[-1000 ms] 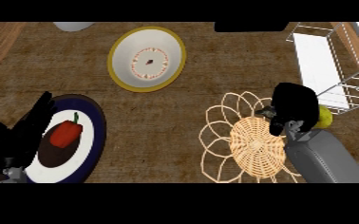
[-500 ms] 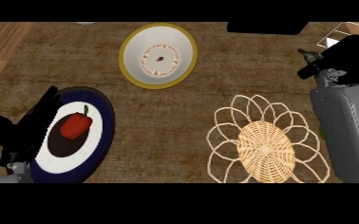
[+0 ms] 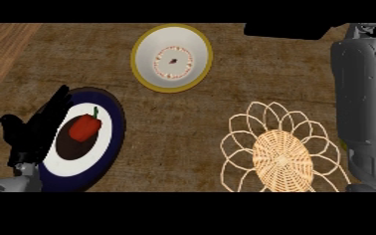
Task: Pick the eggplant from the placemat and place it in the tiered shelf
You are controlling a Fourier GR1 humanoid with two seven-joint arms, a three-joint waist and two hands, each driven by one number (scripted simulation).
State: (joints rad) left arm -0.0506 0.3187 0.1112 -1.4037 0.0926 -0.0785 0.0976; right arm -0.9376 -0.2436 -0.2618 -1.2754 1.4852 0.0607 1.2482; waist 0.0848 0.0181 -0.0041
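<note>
Resting at the lower left edge, black left hand (image 3: 35,129), fingers straight and relaxed, pointing up beside the round dark-blue-rimmed white plate (image 3: 110,144) and overlapping its left rim. Sitting on that plate's dark centre, a red bell pepper with a green stem (image 3: 85,127). Lying near the top middle, a round yellow-rimmed white plate (image 3: 172,58). Spreading across the lower right, a woven wicker flower-shaped placemat (image 3: 283,154), nothing on it. Stretching up the right edge, a grey right forearm (image 3: 356,104); hand beyond view, fingers impossible to tell. Showing nowhere: eggplant and tiered shelf.
</note>
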